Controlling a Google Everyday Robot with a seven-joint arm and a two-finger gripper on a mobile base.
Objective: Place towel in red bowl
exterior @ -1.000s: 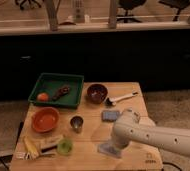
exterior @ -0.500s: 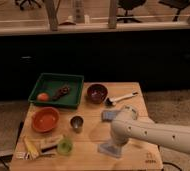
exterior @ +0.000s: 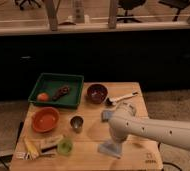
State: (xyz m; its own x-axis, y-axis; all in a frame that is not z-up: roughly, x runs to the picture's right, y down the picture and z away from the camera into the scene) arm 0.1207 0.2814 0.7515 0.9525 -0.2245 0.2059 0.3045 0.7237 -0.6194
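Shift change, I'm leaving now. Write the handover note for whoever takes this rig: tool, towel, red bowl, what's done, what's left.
Tool: low at the table's front, right over the towel; whether it holds the towel cannot be seen.
Towel: lying on the table, not lifted.
Red bowl: on the left of the table, nothing in it; a metal cup stands between it and the towel.
Done: tool is at the towel.
Left: secure the towel, lift, carry left, release into the red bowl.
Note: the blue-grey pad behind the towel is not the target.
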